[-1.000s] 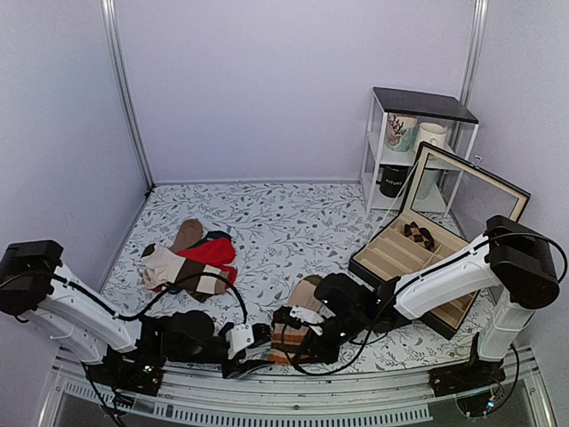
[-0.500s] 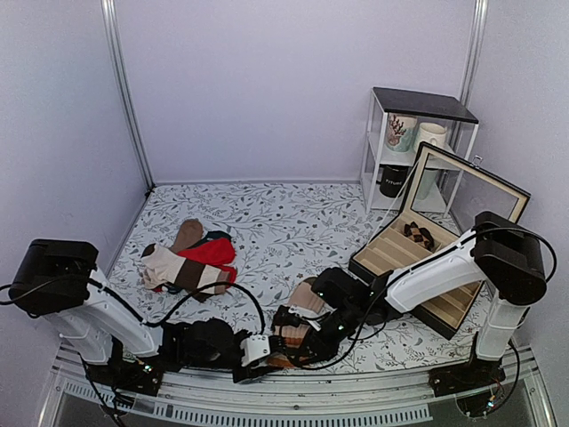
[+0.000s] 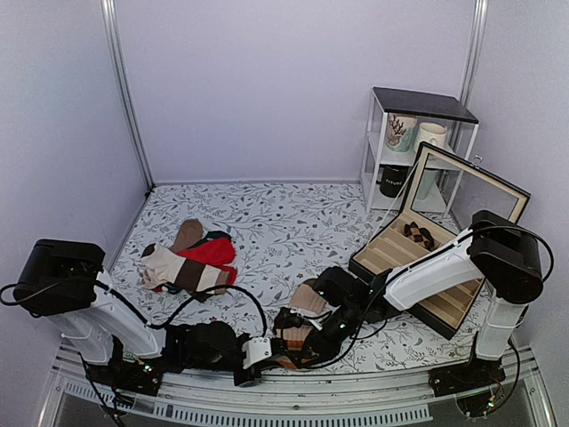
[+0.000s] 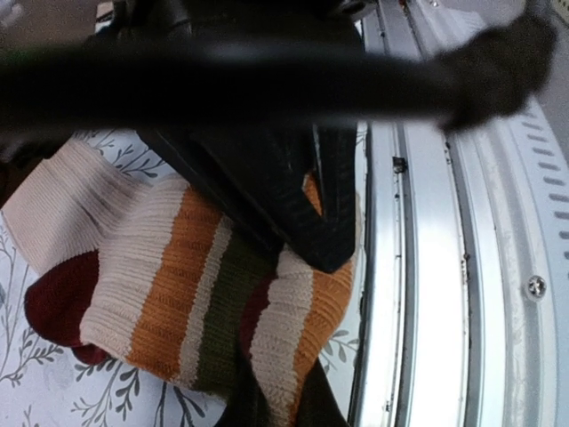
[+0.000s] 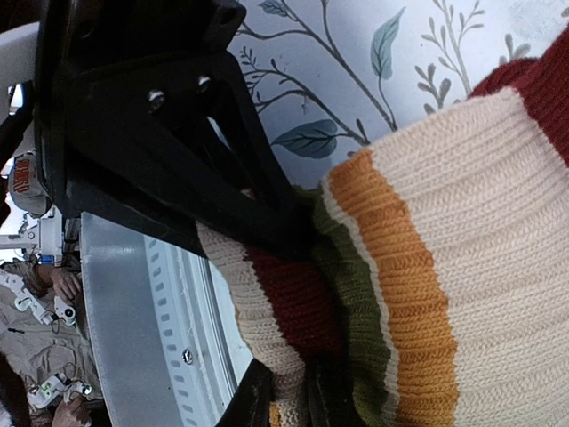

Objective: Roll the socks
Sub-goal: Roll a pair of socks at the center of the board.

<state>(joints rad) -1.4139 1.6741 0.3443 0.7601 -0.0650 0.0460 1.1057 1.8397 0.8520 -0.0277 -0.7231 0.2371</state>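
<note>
Socks (image 3: 305, 295) lie at near edge of bench (image 3: 267, 222), between arms. Right end effector (image 5: 283, 307) clamped on striped cuff. Left end effector (image 4: 298, 334) straddles same cuff; grip closed on it.

Two striped socks (image 4: 178, 294), two arms (image 3: 116, 316) (image 3: 436, 276), four mugs (image 3: 401, 132) (image 3: 432, 135) (image 3: 392, 181), one case (image 3: 380, 238)

left gripper (image 3: 264, 354), right gripper (image 3: 295, 326), meeting at socks (image 3: 307, 294)

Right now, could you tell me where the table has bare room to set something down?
The widest bare stretch is the back of the table, between the loose sock pile and the shelf. A smaller strip lies between that pile and the open box. The near edge is crowded: the left gripper and right gripper meet at the socks.
</note>
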